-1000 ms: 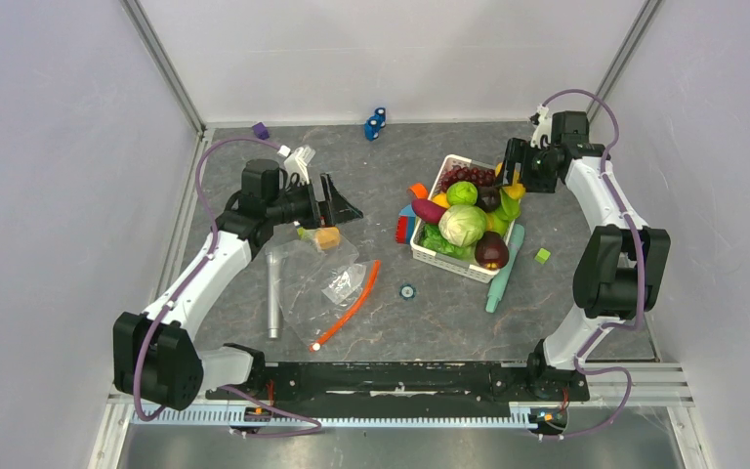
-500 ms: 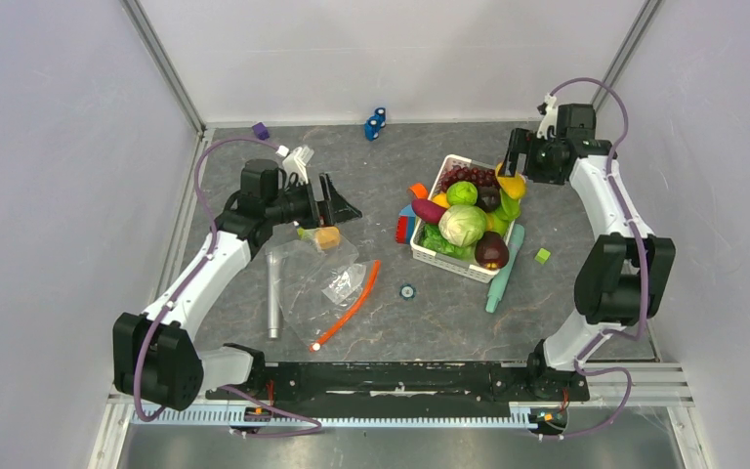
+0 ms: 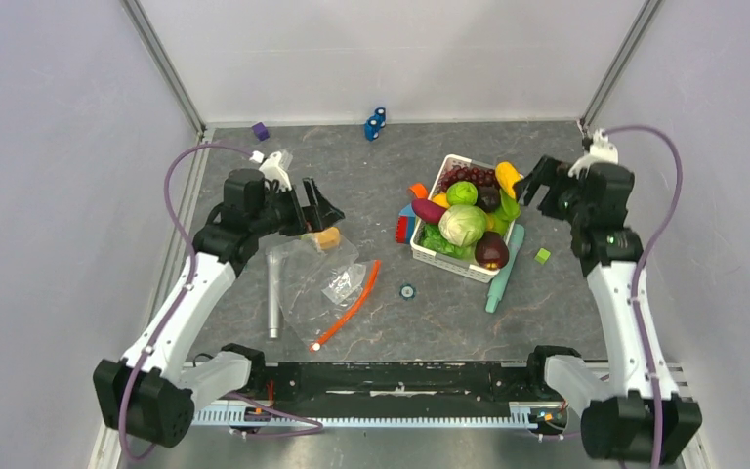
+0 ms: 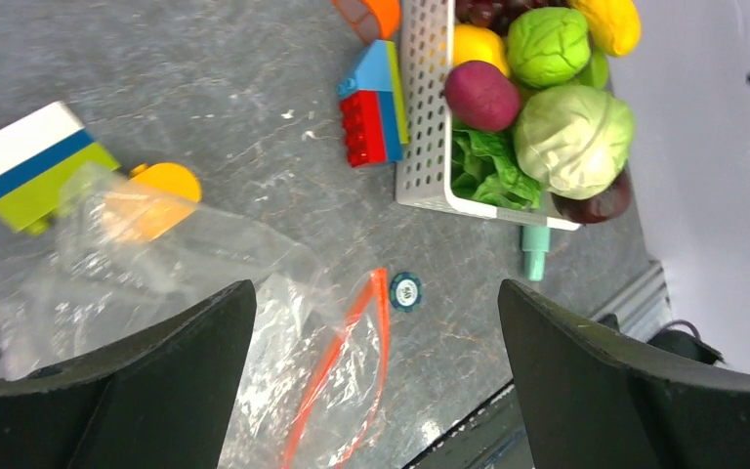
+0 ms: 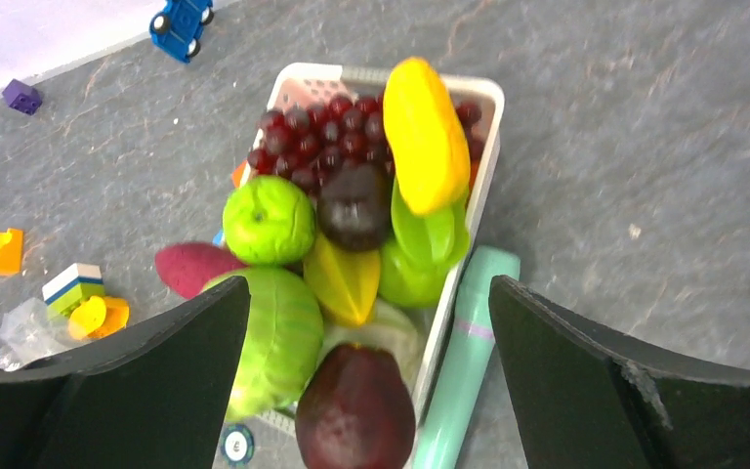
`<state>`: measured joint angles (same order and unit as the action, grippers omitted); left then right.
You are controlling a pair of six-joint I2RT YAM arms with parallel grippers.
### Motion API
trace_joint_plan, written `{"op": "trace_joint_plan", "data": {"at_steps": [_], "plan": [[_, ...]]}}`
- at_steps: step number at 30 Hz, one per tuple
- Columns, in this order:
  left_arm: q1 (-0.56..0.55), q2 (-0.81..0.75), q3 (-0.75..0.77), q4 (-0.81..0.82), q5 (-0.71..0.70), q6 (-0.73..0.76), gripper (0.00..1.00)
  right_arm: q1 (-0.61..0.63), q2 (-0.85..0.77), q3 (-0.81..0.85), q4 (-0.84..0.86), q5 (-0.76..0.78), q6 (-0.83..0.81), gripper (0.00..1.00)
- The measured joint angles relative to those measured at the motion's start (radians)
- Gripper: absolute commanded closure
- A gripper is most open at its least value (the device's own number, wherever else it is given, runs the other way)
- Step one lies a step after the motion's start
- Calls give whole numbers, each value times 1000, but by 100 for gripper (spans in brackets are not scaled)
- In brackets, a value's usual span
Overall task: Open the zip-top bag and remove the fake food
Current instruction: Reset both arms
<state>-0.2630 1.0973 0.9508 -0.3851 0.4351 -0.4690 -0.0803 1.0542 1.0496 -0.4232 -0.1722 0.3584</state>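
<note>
The zip-top bag (image 3: 324, 277) lies flat and crinkled left of centre, its red-orange zipper strip (image 3: 352, 301) parted into a loop (image 4: 352, 376). The fake food is piled in a white basket (image 3: 437, 256): cabbage (image 3: 462, 225), green fruit (image 3: 462, 192), corn cob (image 3: 509, 179), eggplant (image 3: 491, 251) and sweet potato (image 3: 428, 210). My left gripper (image 3: 320, 207) hangs open over the bag's far edge (image 4: 373, 293), holding nothing. Right of the basket, my right gripper (image 3: 544, 183) is open and empty. In its wrist view my right gripper (image 5: 367, 283) looks down on the corn cob (image 5: 425, 132) and eggplant (image 5: 356, 410).
A grey metal cylinder (image 3: 273, 293) lies left of the bag and an orange block (image 3: 327, 237) at its far edge. A teal cylinder (image 3: 503, 269) leans along the basket's right side. A poker chip (image 3: 407, 290), red-blue blocks (image 3: 405, 227), a green cube (image 3: 543, 255) and a blue toy car (image 3: 375, 123) are scattered about.
My right gripper has opened wider and drawn back to the right from above the basket, leaving the corn cob on the pile. The left gripper has shifted slightly left.
</note>
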Motion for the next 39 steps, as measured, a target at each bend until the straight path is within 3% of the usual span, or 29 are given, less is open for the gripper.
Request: {"op": "trace_joint_plan", "data": {"at_steps": [6, 18, 39], "plan": [[0, -157, -8, -120, -139, 11, 0, 0, -225, -229, -8, 11, 58, 2], [0, -500, -166, -273, -242, 44, 0, 0, -506, -290, -118, 81, -7, 2], [0, -599, -217, -267, -261, 82, 0, 0, -610, -356, -193, 173, -38, 2]]}}
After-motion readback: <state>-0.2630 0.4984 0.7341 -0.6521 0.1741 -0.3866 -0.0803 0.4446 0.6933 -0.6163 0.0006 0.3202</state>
